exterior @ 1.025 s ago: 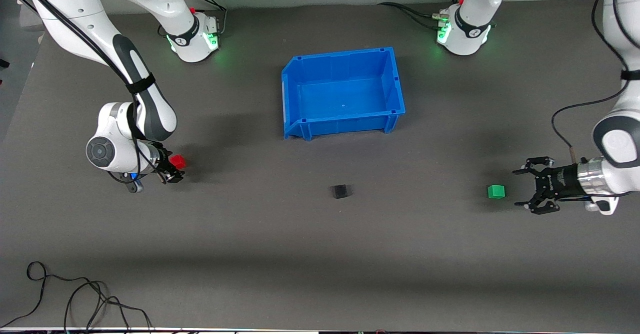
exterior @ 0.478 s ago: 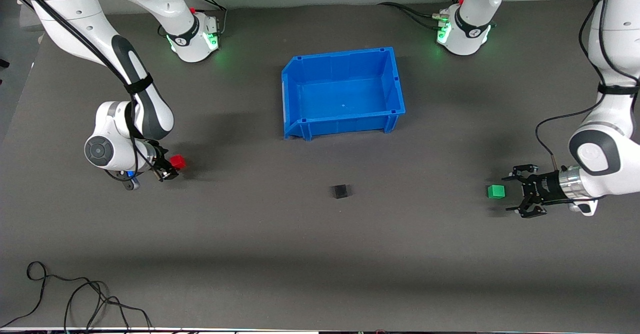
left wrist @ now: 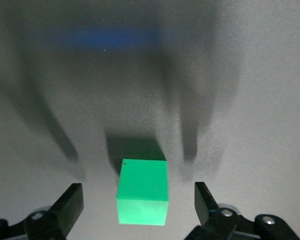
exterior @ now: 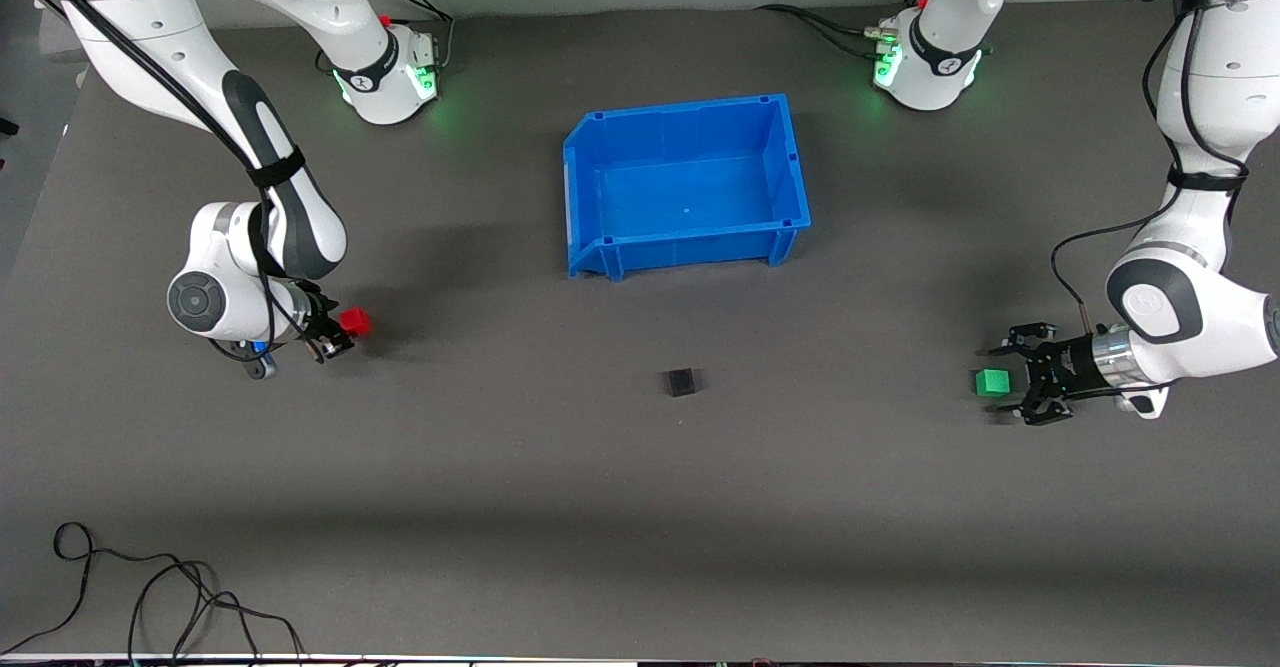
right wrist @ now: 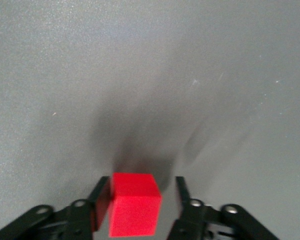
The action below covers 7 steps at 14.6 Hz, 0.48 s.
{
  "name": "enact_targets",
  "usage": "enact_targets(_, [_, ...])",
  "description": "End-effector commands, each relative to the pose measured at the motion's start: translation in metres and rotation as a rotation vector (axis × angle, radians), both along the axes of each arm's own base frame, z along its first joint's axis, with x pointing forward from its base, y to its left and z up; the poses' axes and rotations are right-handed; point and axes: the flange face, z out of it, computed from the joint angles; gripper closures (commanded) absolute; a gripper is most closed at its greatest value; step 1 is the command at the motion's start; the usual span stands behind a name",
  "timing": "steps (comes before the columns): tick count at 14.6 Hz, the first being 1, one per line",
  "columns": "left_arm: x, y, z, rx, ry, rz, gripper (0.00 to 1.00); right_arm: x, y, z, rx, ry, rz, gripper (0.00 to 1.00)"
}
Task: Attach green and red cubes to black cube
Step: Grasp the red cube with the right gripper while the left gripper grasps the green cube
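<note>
- The left arm reaches down from its base to the left arm's end of the worktop [exterior: 900, 507], forearm low and nearly level.
- The left gripper [exterior: 1005, 383] sits low at the worktop with its fingers [left wrist: 70, 207] spread wide.
- The green cube [exterior: 992, 381] rests on the worktop between those fingers; in the left wrist view the green cube [left wrist: 142, 191] has a clear gap to each finger, so nothing is grasped.
- The right arm bends down to the right arm's end of the worktop, wrist turned toward the middle.
- The right gripper [exterior: 342, 335] is low at the worktop, its fingers [right wrist: 101, 199] drawn in around the red cube [exterior: 354, 322].
- In the right wrist view one finger touches the red cube [right wrist: 135, 204]; the other appears to stand just off it, so a full grasp cannot be confirmed.
- The black cube [exterior: 681, 382] lies on the worktop between the two coloured cubes, well apart from both.
- The blue bin [exterior: 590, 182] stands farther from the front camera than the black cube.
</note>
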Motion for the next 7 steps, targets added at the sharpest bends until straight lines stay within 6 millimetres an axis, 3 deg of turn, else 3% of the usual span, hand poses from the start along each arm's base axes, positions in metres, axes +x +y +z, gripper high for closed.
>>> enact_targets(1, [-0.006, 0.003, 0.001, -0.005, -0.022, -0.008, 0.46, -0.001, 0.004, 0.006, -0.016, -0.008, -0.010, 0.64])
enact_targets(2, [-0.005, 0.001, 0.002, -0.006, -0.022, -0.012, 0.63, 0.000, 0.006, 0.009, -0.016, 0.002, -0.008, 0.67])
enact_targets(3, [-0.004, 0.000, 0.005, -0.006, -0.026, -0.014, 0.67, 0.009, 0.010, 0.017, -0.013, 0.015, 0.002, 0.67])
enact_targets(5, [-0.001, 0.001, 0.010, -0.009, -0.031, -0.015, 0.78, 0.024, 0.038, 0.035, -0.021, 0.082, 0.023, 0.70])
enact_targets(7, [0.008, -0.002, 0.020, -0.007, -0.046, -0.013, 0.79, 0.037, 0.064, 0.050, -0.052, 0.082, -0.032, 0.70])
